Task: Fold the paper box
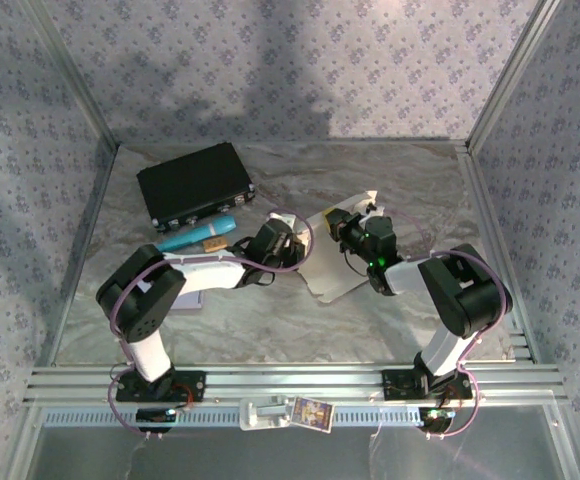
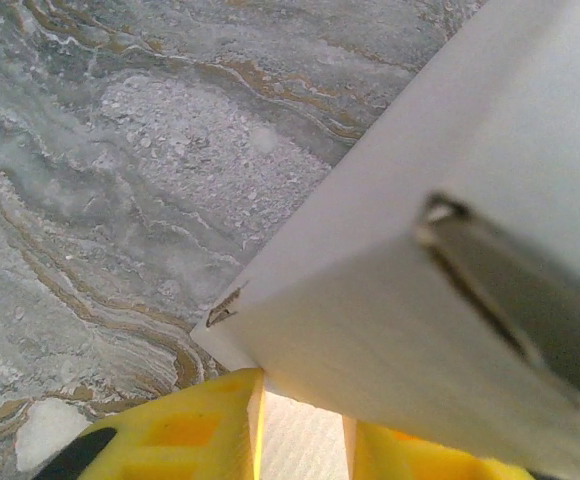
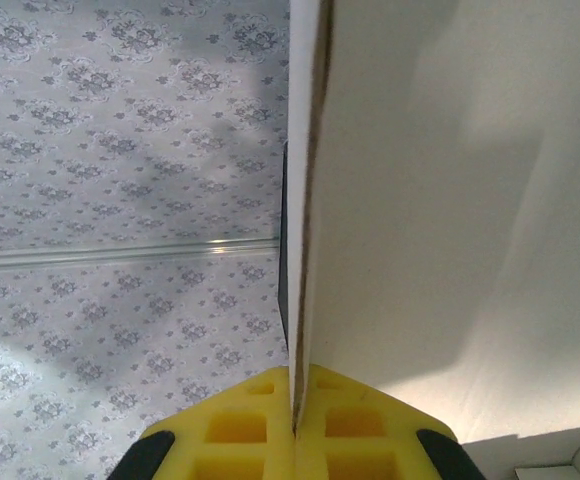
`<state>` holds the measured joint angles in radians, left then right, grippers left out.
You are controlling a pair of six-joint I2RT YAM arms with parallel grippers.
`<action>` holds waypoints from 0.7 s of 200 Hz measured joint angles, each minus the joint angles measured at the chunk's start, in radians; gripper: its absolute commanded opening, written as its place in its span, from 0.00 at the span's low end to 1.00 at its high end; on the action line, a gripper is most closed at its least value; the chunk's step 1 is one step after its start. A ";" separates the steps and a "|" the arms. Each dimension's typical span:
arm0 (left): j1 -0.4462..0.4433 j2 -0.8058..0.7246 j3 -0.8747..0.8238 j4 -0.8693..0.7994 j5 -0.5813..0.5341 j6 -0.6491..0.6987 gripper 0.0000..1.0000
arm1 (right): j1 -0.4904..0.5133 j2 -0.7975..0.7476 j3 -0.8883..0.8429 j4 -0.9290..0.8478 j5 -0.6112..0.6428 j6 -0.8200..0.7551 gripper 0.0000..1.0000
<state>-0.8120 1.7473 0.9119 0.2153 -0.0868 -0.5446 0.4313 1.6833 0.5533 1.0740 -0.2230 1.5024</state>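
The white paper box (image 1: 326,274) lies partly raised on the marble table between the two arms. My right gripper (image 1: 343,229) is at its far right side. In the right wrist view the yellow fingers (image 3: 232,432) of the right gripper (image 3: 294,388) are shut on the edge of an upright box wall (image 3: 450,200). My left gripper (image 1: 294,244) is at the box's left edge. In the left wrist view its yellow fingers (image 2: 185,435) stand apart, and the left gripper (image 2: 302,405) has its tips hidden under a white box panel (image 2: 400,320) with a dark slit (image 2: 500,290).
A black case (image 1: 195,185) lies at the back left of the table, with a teal object (image 1: 196,236) just in front of it, close to the left arm. Patterned walls and metal rails (image 1: 270,380) enclose the table (image 1: 270,320).
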 measured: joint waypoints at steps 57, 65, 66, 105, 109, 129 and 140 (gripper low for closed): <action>-0.003 0.035 0.026 0.024 -0.037 -0.008 0.19 | -0.001 0.000 0.001 0.000 0.025 0.001 0.00; -0.003 0.043 0.037 0.024 -0.044 -0.008 0.18 | -0.001 0.002 0.002 0.000 0.031 0.001 0.00; -0.003 0.046 0.039 0.024 -0.045 -0.008 0.18 | -0.001 0.002 0.002 0.000 0.032 0.001 0.00; -0.003 0.076 0.076 0.018 -0.084 -0.008 0.10 | -0.002 0.004 0.003 0.001 0.053 0.008 0.00; -0.003 0.079 0.080 0.016 -0.089 -0.007 0.07 | -0.002 0.004 0.003 0.001 0.053 0.008 0.00; -0.003 0.090 0.094 0.012 -0.119 -0.013 0.03 | -0.002 0.006 0.007 0.002 0.060 0.009 0.00; -0.003 0.096 0.103 0.009 -0.127 -0.015 0.02 | -0.002 0.007 0.009 0.001 0.061 0.011 0.00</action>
<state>-0.8150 1.8435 1.0145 0.2241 -0.2134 -0.5598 0.4297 1.6901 0.5621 1.0752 -0.1619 1.5139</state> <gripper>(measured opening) 0.048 0.052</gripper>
